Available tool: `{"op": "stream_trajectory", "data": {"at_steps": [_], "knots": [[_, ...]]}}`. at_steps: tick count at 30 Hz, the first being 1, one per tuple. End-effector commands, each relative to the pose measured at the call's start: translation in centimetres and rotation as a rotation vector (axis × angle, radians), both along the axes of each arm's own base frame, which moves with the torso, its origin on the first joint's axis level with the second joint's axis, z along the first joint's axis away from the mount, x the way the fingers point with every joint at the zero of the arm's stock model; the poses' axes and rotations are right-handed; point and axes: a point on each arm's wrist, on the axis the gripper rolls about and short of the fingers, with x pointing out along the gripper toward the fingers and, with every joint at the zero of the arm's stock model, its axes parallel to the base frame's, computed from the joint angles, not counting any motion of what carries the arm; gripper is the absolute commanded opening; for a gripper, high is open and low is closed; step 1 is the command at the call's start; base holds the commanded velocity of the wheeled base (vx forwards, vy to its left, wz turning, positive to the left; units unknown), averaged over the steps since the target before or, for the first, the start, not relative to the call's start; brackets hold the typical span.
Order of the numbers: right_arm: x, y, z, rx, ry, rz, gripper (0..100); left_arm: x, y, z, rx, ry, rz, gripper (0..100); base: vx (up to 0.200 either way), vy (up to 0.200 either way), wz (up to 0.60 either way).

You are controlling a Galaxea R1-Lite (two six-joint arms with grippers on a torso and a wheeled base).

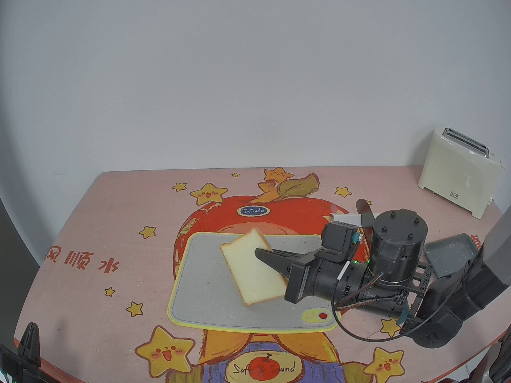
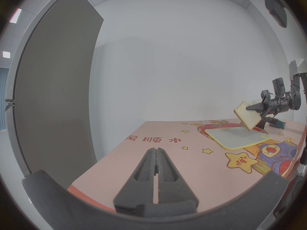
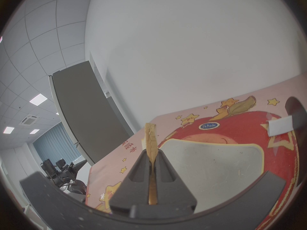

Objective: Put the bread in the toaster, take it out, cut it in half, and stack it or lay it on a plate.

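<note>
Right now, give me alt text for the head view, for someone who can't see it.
The right gripper holds a bread slice above a grey cutting board on a pink cartoon-printed table; a white toaster stands far right.

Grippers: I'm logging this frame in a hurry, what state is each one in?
Left gripper: shut, holding nothing.
Right gripper: shut on the bread slice, held above the cutting board.

This looks like an office-style lab room: a bare white wall [image 1: 255, 54], a grid-tiled ceiling [image 3: 48, 26] with flat panel lights [image 3: 37, 99], a grey partition [image 2: 54, 96] and a blue curtain [image 3: 52, 142]. A toaster [image 1: 459, 174] stands on a cartoon-printed tabletop [image 1: 133, 214].
</note>
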Motion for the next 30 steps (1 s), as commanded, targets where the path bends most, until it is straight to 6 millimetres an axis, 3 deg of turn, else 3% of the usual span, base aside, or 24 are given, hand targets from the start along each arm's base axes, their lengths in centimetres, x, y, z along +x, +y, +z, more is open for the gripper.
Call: {"op": "stream_trajectory", "data": {"at_steps": [1,10,11,25,30], "knots": [[-0.1,0.0,-0.1,-0.003,0.002,0.003,0,0.1,0.0,-0.5,-0.001,0.016,0.0,0,0.0,0.0,0.0],[-0.4,0.1,-0.1,-0.006,0.0,0.006,0,0.1,0.0,-0.5,0.0,0.016,0.0,0,0.0,0.0,0.0],[-0.4,0.1,0.0,-0.005,-0.003,0.008,100,0.1,0.0,-0.5,0.0,0.016,0.0,0,0.0,0.0,0.0],[-1.0,-0.5,1.1,0.01,-0.027,0.008,100,0.1,0.0,-0.5,0.0,0.016,0.0,0,0.0,0.0,0.0],[-1.7,0.3,0.6,-0.082,0.008,-0.021,100,0.1,0.0,-0.5,0.0,0.016,0.0,0,0.0,0.0,0.0]]}}
